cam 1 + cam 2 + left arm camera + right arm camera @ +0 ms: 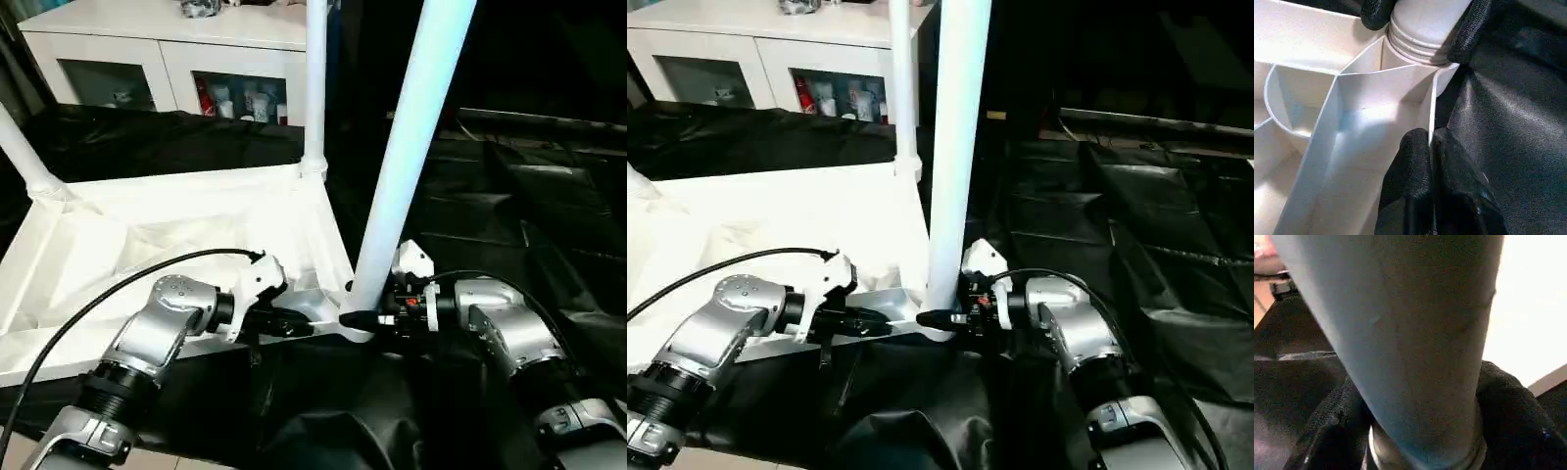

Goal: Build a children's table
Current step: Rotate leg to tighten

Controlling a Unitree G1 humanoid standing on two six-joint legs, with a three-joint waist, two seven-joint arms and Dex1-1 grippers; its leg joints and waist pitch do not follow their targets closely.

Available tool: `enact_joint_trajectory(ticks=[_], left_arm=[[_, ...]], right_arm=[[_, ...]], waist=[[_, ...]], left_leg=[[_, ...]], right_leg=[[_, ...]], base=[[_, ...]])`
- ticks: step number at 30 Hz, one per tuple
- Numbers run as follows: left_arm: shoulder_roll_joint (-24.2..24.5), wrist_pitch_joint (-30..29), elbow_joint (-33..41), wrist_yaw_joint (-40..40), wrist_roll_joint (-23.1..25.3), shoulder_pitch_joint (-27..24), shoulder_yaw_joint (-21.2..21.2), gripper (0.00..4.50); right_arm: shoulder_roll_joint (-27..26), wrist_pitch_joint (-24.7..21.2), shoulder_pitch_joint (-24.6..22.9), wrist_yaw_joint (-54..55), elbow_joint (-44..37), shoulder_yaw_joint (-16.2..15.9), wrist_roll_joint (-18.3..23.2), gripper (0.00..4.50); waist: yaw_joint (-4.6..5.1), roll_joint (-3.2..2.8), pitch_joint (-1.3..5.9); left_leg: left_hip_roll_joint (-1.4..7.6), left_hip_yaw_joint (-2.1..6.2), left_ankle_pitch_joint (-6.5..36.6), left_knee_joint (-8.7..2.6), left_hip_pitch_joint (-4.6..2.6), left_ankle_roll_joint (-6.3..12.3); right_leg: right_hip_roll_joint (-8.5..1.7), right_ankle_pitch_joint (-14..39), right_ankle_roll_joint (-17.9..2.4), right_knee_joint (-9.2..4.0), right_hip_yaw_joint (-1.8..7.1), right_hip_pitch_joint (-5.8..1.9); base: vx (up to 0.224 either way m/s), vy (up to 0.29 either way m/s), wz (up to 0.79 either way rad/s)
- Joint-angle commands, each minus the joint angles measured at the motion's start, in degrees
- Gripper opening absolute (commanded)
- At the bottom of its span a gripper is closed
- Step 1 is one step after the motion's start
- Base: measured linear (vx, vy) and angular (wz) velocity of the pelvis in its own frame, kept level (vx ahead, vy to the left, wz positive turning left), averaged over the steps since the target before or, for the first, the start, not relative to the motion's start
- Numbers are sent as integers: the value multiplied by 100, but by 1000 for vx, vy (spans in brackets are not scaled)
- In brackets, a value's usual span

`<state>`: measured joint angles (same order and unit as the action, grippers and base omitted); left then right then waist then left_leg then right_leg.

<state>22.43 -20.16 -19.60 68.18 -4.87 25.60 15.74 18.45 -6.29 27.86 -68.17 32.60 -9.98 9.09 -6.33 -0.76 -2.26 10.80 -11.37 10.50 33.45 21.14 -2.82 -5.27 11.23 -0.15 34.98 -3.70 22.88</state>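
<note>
White children's table (pixel 176 235) lies upside down across left half of frame, on black sheet (pixel 509 235). Left gripper (pixel 1431 147) clenched on thin rim wall at near corner. Right gripper (pixel 377 318) grasping nearest leg (pixel 411 147) at base, centre frame. Plastic likely light, stiff, slippery; best held low beside socket.

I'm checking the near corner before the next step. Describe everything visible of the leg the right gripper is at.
The near leg is a long round white tube, plastic by its look, standing nearly upright and leaning slightly. Its ringed lower end sits in the corner socket of the upturned tabletop, whose ribbed underside faces up. The right gripper has its black fingers on either side of the base. The left gripper pinches the tabletop's rim beside it.
</note>
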Motion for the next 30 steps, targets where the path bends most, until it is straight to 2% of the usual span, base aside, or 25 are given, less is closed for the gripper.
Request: enact_joint_trajectory(ticks=[1, 4, 6, 7, 8, 9, 10, 11, 13, 14, 15, 16, 17, 18, 19, 20, 21, 22, 23, 24, 25, 26, 28, 29, 30], left_arm=[[-159, -157, -252, -311, 46, 6, 85, 0], [-609, -235, -696, -1196, 297, 251, -4, 0], [-774, -263, -856, -1562, 379, 343, -53, 0], [-1056, -341, -1086, -2081, 442, 490, -142, 0], [-1380, -364, -1333, -2719, 481, 656, -285, 0], [-1455, -351, -1397, -2878, 489, 698, -323, 0], [-1522, -340, -1454, -3018, 496, 735, -356, 0], [-1757, -270, -1613, -3355, 526, 868, -382, 0], [-1806, -217, -1649, -3332, 541, 912, -335, 0], [-1843, -137, -1682, -3231, 591, 955, -256, 0], [-1847, -112, -1691, -3188, 618, 962, -233, 0], [-1824, -42, -1665, -3029, 625, 943, -190, 0], [-1824, -42, -1665, -3029, 625, 943, -190, 0], [-1791, -18, -1620, -2878, 619, 911, -157, 0], [-1698, 91, -1560, -2637, 624, 858, -86, 0], [-1620, 106, -1522, -2503, 619, 820, -54, 0], [-1525, 139, -1474, -2380, 610, 779, -31, 0], [-1468, 174, -1468, -2323, 596, 765, -16, 0], [-1379, 186, -1406, -2186, 553, 722, -5, 0], [-1320, 203, -1365, -2086, 523, 693, 5, 0], [-1097, 305, -1225, -1715, 457, 602, 29, 0], [-1055, 312, -1194, -1641, 441, 583, 32, 0], [-715, 405, -922, -1004, 326, 429, 77, 0], [-715, 405, -922, -1004, 326, 429, 77, 0], [-628, 428, -827, -808, 274, 378, 85, 0]], right_arm=[[-117, -127, -90, 401, 122, -86, -199, 264], [-599, -432, -93, 1619, 396, 6, -421, 262], [-757, -569, -103, 1893, 407, 39, -427, 261], [-1029, -758, -77, 2436, 478, 114, -461, 261], [-1313, -882, 15, 3106, 633, 226, -509, 261], [-1378, -900, 43, 3275, 676, 256, -521, 261], [-1436, -916, 67, 3425, 714, 283, -533, 261], [-1638, -882, 255, 3830, 957, 370, -534, 261], [-1663, -780, 339, 3912, 1042, 351, -585, 261], [-1695, -650, 461, 3960, 1136, 372, -590, 261], [-1709, -631, 494, 3953, 1151, 401, -562, 261], [-1722, -584, 521, 3838, 1100, 440, -514, 261], [-1722, -584, 521, 3838, 1100, 440, -514, 261], [-1718, -530, 533, 3708, 1034, 458, -481, 261], [-1686, -487, 534, 3459, 936, 494, -397, 316], [-1657, -481, 548, 3276, 871, 553, -288, 330], [-1602, -526, 560, 3085, 811, 613, -169, 330], [-1568, -544, 583, 2984, 809, 647, -87, 336], [-1459, -510, 590, 2829, 785, 634, -61, 349], [-1383, -475, 593, 2726, 773, 615, -56, 365], [-1068, -431, 545, 2132, 649, 478, -45, 365], [-1009, -425, 533, 2018, 619, 451, -43, 376], [-552, -429, 414, 1176, 355, 244, -35, 395], [-552, -429, 414, 1176, 355, 244, -35, 404], [-436, -379, 382, 1006, 297, 193, -67, 413]], waist=[[14, 44, 263], [77, 41, 233], [123, 41, 171], [171, 40, 119], [198, -1, 113], [248, 27, 97], [251, 17, 116], [289, -29, 118], [339, -98, 113], [383, -196, 97], [410, -209, 91], [357, -227, 131], [324, -194, 101], [287, -77, 56], [318, 25, 53], [322, 71, 45], [295, -2, 73], [306, -72, 115], [314, -100, 101], [309, -127, 160], [289, -53, 167], [261, -28, 183], [232, -15, 192], [216, -7, 195], [193, 10, 175]], left_leg=[[263, 113, 1364, -430, -83, 163], [251, 147, 1785, -476, -127, -81], [239, 182, 2272, -501, -174, -189], [216, 202, 2628, -498, -240, -253], [199, 247, 2917, -471, -345, -333], [175, 251, 3042, -465, -364, -338], [153, 286, 3158, -457, -410, -332], [167, 318, 3324, -495, -413, -301], [192, 361, 3673, -548, -447, -309], [271, 416, 4345, -704, -433, -325], [315, 415, 4584, -796, -387, -347], [444, 445, 4845, -1014, -186, -390], [453, 388, 4911, -1097, -172, -411], [258, 259, 4703, -901, -409, -450], [68, 207, 4245, -519, -693, -374], [-34, 294, 2458, -200, -452, -19], [44, 339, 2305, -325, -304, 1], [208, 442, 2406, -571, -58, -73], [262, 474, 2708, -622, -85, -129], [290, 480, 3022, -623, -218, -244], [279, 445, 2789, -615, -224, -233], [283, 400, 2415, -607, -131, -113], [283, 338, 1823, -597, -69, 53], [284, 315, 1731, -586, -75, 88], [282, 259, 1744, -565, -117, 137]], right_leg=[[-343, 1333, -1321, -445, 253, -226], [-358, 2105, -1084, -532, 261, -198], [-368, 2885, -869, -617, 242, -157], [-379, 3609, -631, -719, 213, -110], [-394, 4090, -429, -811, 155, -59], [-370, 4288, -304, -869, 98, -50], [-378, 4467, -113, -950, 0, -78], [-364, 4289, -54, -989, -82, -132], [-328, 4023, -43, -1024, -199, -170], [-261, 3514, -47, -964, -319, -270], [-218, 3205, -105, -868, -323, -331], [-235, 2305, -285, -363, -161, -575], [-232, 2148, -368, -344, -106, -545], [-266, 3208, -344, -711, -100, -207], [-367, 4131, -197, -1101, -159, 100], [-720, 5248, 158, -1309, -233, -185], [-704, 4988, 196, -1222, -268, -350], [-601, 3986, 161, -966, -275, -530], [-557, 3694, 103, -931, -298, -486], [-560, 3120, -164, -889, -229, -380], [-569, 2571, -513, -836, -151, -330], [-568, 2186, -719, -752, -101, -388], [-557, 1918, -895, -678, -56, -392], [-548, 1912, -913, -673, -43, -388], [-540, 2052, -995, -683, 3, -315]], base=[[0, 0, 0], [0, 0, 0], [0, 0, 0], [-65, 10, -1], [-65, 10, -1], [-76, 23, -7], [-65, 44, -12], [-65, 44, -12], [-48, 62, -8], [-46, 61, -6], [0, 0, 0], [-61, 21, 5], [-61, 21, 5], [0, 0, 0], [0, 0, 0], [0, 0, 0], [77, 13, -29], [93, 36, -27], [93, 36, -27], [0, 0, 0], [0, 0, 0], [0, 0, 0], [0, 0, 0], [0, 0, 0], [0, 0, 0]])
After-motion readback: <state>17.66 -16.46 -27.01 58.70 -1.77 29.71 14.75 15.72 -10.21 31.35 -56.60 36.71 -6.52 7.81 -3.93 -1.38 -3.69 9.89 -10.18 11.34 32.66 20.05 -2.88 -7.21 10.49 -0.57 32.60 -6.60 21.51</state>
